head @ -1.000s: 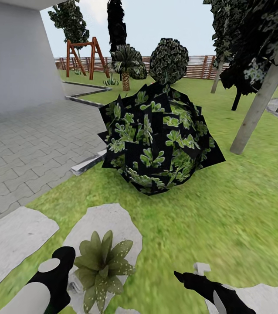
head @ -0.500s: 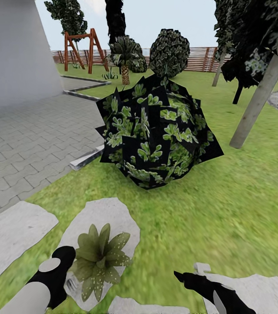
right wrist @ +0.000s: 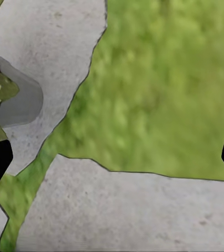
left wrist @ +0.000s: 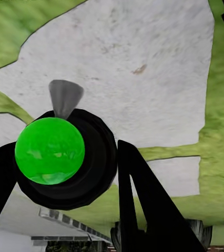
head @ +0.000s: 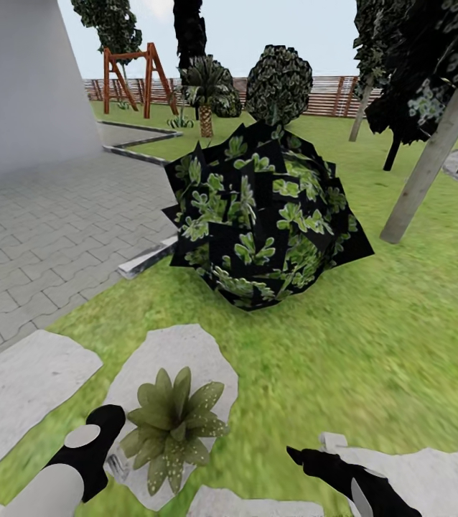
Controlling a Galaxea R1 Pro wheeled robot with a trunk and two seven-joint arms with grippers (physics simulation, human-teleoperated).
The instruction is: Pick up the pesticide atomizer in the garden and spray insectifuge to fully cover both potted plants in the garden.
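A green lawn (head: 372, 345) with a big dark bush (head: 265, 222). A small leafy plant (head: 171, 427) sits on a grey stepping stone (head: 179, 359). Left gripper (left wrist: 64, 173) clamps the sprayer (left wrist: 57, 152) beside it; right gripper (right wrist: 112, 157) gapes open.

The whole head view shifts a little, so the camera moves. The potted plant (head: 170, 425) now appears slightly more right.

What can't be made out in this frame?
- Pesticide atomizer, left wrist view: its round green-and-black end faces the camera and hides the body and trigger.
- Potted plant, head view: the leaves cover any pot. In the right wrist view the picture's edge cuts it off.
- Right gripper, head view: mostly cut off by the picture's edge.
- Lawn, head view: blurred.
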